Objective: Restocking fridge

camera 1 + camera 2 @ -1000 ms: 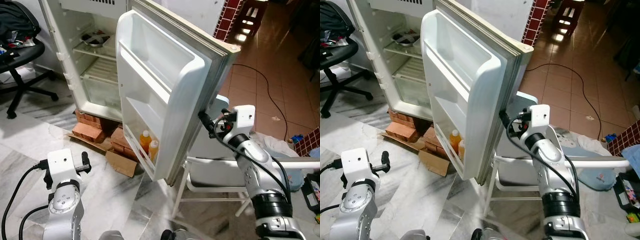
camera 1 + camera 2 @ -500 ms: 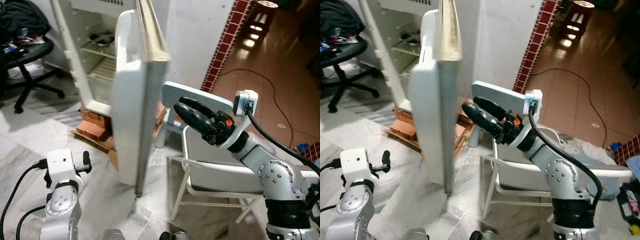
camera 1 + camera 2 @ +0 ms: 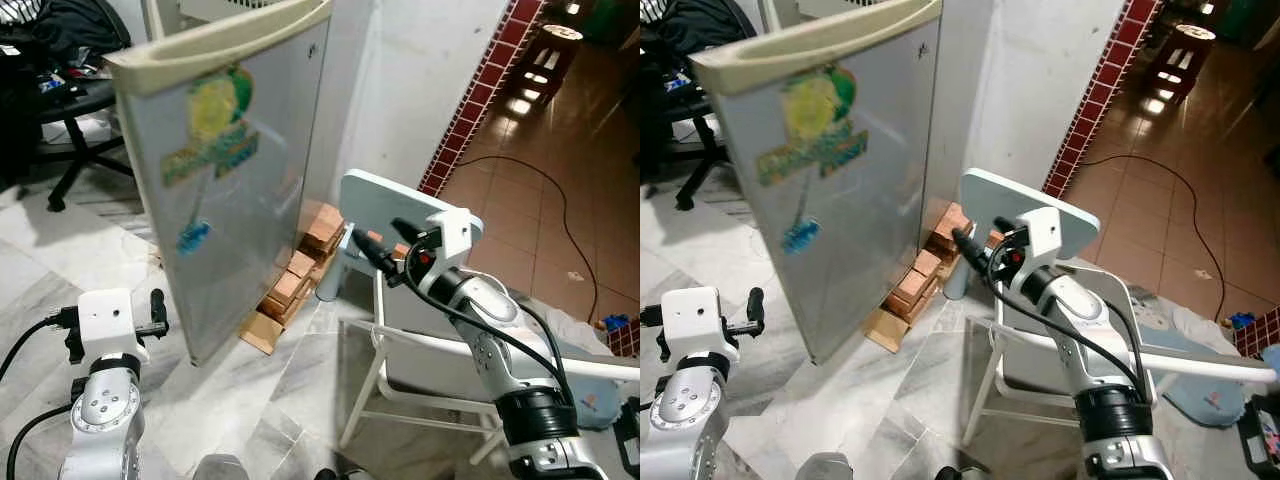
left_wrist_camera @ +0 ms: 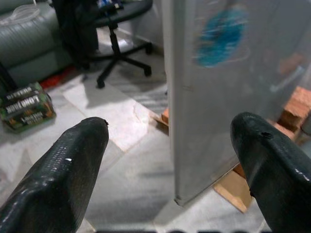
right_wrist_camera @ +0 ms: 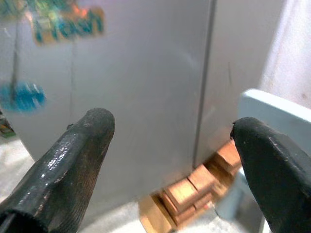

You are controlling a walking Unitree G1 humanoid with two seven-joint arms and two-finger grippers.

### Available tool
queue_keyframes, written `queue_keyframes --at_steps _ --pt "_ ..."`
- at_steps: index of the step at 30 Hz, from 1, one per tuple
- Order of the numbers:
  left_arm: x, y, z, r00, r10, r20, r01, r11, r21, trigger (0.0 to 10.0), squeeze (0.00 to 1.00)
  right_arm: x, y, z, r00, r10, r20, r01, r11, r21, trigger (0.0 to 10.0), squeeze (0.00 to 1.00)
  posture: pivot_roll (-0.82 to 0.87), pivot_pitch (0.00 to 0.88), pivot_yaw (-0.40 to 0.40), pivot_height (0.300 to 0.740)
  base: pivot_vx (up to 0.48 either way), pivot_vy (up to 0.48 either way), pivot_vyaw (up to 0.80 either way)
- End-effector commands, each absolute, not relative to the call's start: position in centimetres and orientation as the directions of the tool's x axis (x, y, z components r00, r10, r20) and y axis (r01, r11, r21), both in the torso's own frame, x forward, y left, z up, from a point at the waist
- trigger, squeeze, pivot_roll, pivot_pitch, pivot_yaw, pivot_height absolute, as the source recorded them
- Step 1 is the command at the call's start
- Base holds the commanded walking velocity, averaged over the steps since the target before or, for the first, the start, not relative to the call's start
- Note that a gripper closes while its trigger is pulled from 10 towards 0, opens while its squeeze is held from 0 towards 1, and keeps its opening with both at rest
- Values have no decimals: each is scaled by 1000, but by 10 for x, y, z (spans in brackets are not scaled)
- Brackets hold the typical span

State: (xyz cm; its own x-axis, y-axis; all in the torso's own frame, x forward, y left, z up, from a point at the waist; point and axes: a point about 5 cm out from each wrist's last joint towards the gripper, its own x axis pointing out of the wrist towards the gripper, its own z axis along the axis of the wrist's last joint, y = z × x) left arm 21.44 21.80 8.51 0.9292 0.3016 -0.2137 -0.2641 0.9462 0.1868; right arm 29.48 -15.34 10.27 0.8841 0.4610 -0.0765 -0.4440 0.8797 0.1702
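Looked like the closing step: fridge door [image 3: 235, 190] still about half open, right gripper [image 3: 372, 252] spread wide and empty just off it, left gripper [image 4: 170, 160] likewise released, so a further push was probably needed.

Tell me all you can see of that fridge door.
The fridge door is pale grey with a cream strip along its top edge. Its outer face shows a yellow-green sticker above and a small blue one below. It hangs about half open, its lower corner above the marble floor, beside stacked bricks. Neither gripper touches it.
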Motion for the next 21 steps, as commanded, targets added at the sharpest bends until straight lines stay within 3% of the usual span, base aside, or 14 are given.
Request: queue_keyframes --at_steps 1,5,10,21 --pt "218 214 93 946 281 -163 -249 950 191 10000 0 289 -149 101 892 447 -61 -435 888 147 10000 0 229 4 -99 740 0 480 0" --pt "218 212 93 950 274 -151 -245 952 185 10000 0 283 -146 95 919 391 -46 -383 915 129 10000 0 205 3 -99 740 0 480 0" --pt "222 208 89 954 265 -144 -238 954 180 10000 0 284 -151 99 974 226 0 -224 966 125 10000 0 186 0 -80 740 0 480 0" --pt "232 209 94 957 272 -98 -256 955 149 10000 0 287 -159 103 999 39 4 -39 983 178 10000 0 166 0 -74 740 0 480 0"
